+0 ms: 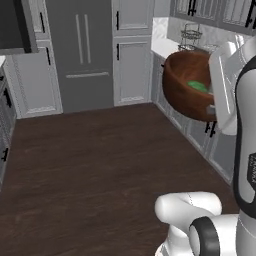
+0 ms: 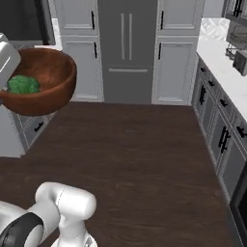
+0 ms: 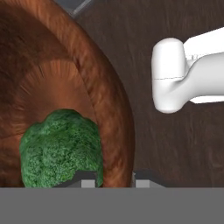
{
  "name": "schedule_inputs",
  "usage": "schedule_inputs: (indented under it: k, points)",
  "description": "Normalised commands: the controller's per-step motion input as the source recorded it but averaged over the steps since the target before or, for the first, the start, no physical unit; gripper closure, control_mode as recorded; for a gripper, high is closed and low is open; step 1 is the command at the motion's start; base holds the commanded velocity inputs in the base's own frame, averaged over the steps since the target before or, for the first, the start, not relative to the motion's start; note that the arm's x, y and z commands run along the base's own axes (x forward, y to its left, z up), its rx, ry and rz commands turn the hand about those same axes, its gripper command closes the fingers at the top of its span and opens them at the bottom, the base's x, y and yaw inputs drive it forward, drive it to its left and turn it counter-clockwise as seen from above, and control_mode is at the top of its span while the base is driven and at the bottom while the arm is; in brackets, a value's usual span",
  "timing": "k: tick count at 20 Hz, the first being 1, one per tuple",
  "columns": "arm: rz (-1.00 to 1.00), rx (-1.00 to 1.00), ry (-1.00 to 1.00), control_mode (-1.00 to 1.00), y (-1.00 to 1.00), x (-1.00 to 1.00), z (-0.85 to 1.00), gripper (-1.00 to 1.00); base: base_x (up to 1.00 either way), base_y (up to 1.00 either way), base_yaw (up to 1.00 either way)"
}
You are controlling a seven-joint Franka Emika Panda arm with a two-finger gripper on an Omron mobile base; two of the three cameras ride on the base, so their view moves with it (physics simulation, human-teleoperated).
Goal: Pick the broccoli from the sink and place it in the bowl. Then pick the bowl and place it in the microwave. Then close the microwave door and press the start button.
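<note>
One broccoli (image 3: 61, 148) (inside the bowl (image 3: 65, 74)) sits beside the tool (image 3: 114, 181), which pinches the bowl's rim.

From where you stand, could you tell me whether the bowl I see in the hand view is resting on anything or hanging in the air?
Observer: It hangs in the air. In the left base view the bowl is off the white counter and out over the dark wooden floor.
Operator: Thank you. Is it level?
Observer: No, it is tipped, with its opening turned toward the base. The broccoli lies inside, low against the wall.
Operator: And what stands ahead of it?
Observer: Tall grey cabinet doors stand at the far side of the floor.
</note>
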Motion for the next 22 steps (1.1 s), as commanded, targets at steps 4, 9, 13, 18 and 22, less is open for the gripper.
schedule_inputs:
  k: [4,9,13,18,22]
  points:
    - [0.0,0.0,0.0,1.0,0.0,0.0,0.0,1.0,1.0,-0.23,0.23]
    - [0.0,0.0,0.0,1.0,0.0,0.0,0.0,1.0,1.0,-0.35,0.5]
    - [0.0,0.0,0.0,1.0,0.0,0.0,0.0,1.0,1.0,-0.45,0.59]
    - [0.0,0.0,0.0,1.0,0.0,0.0,0.0,1.0,0.94,-0.61,0.57]
    - [0.0,0.0,0.0,1.0,0.0,0.0,0.0,1.0,0.77,-0.68,0.55]
